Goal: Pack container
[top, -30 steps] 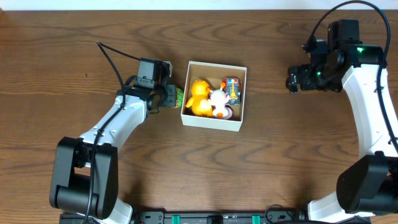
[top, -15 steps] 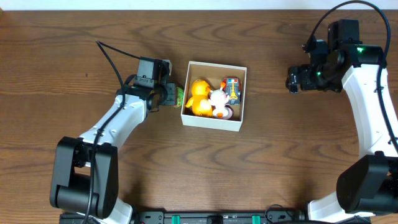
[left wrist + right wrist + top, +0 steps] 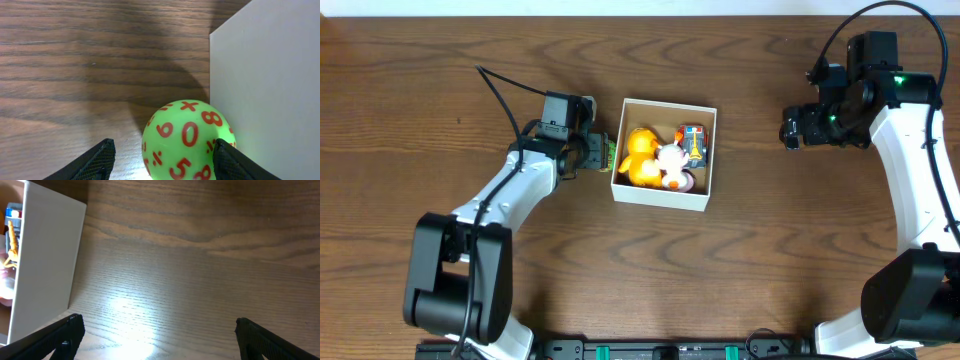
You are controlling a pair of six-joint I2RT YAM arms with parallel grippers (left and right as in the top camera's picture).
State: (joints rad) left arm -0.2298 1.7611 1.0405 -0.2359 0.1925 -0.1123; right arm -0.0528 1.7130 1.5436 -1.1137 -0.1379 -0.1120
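The container (image 3: 663, 203) is a square white-walled box at the table's middle; its white wall also shows in the left wrist view (image 3: 265, 85) and the right wrist view (image 3: 47, 265). Inside lie a yellow duck (image 3: 638, 157), a white and pink toy (image 3: 671, 160) and a small blue and red toy (image 3: 693, 143). A green ball with red numbers (image 3: 606, 151) rests on the table against the container's left wall. My left gripper (image 3: 592, 152) is open around the ball (image 3: 187, 140), its right finger at the ball, its left finger apart. My right gripper (image 3: 790, 130) is open and empty, far right of the container.
The brown wooden table (image 3: 770, 250) spreads on all sides of the container. The left arm's black cable (image 3: 505, 100) loops over the table behind the left arm. In the right wrist view, bare wood (image 3: 200, 255) lies between the open fingers (image 3: 159, 322).
My left gripper has crept very slightly toward the container around the green ball. The right arm has not moved.
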